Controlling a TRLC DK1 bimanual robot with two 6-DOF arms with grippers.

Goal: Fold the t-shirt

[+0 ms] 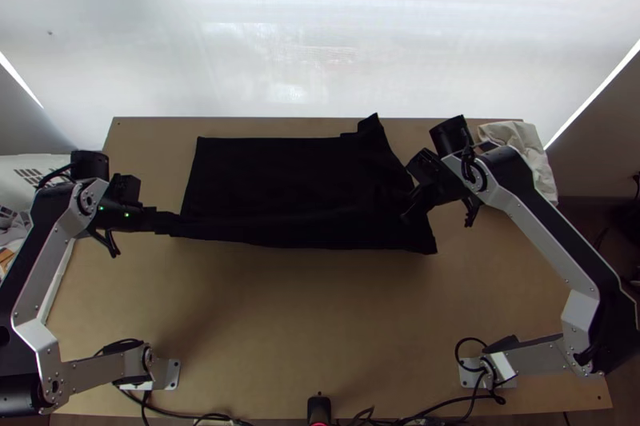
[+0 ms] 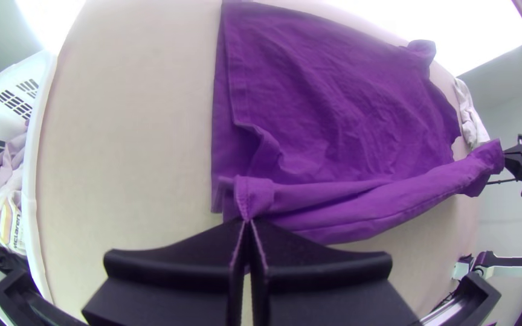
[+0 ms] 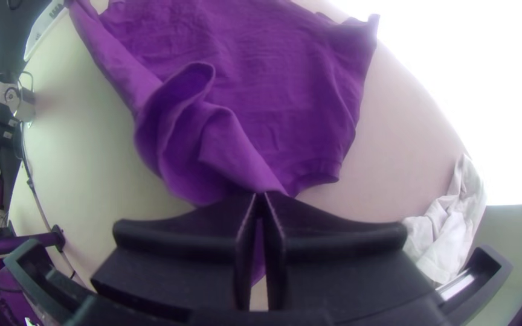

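The dark t-shirt [image 1: 288,178] lies spread over the upper middle of the table, its near side lifted in a long fold between both grippers. At its lower left corner my left gripper [image 1: 166,223] is shut on the edge. My right gripper [image 1: 408,216] is at the shirt's right part. In the left wrist view the shirt [image 2: 333,96] looks purple, and a hem corner is pinched in the left gripper [image 2: 246,222]. In the right wrist view the right gripper [image 3: 262,197] is shut on bunched cloth of the shirt [image 3: 273,78], near an open-looking loop of fabric.
A white cloth [image 1: 524,146] lies at the table's far right corner, behind the right arm. Beside the table's left edge stands a white basket [image 2: 40,181] with cloths inside. Cables run along the table's near edge [image 1: 264,416]. Bare wood [image 1: 296,322] stretches in front of the shirt.
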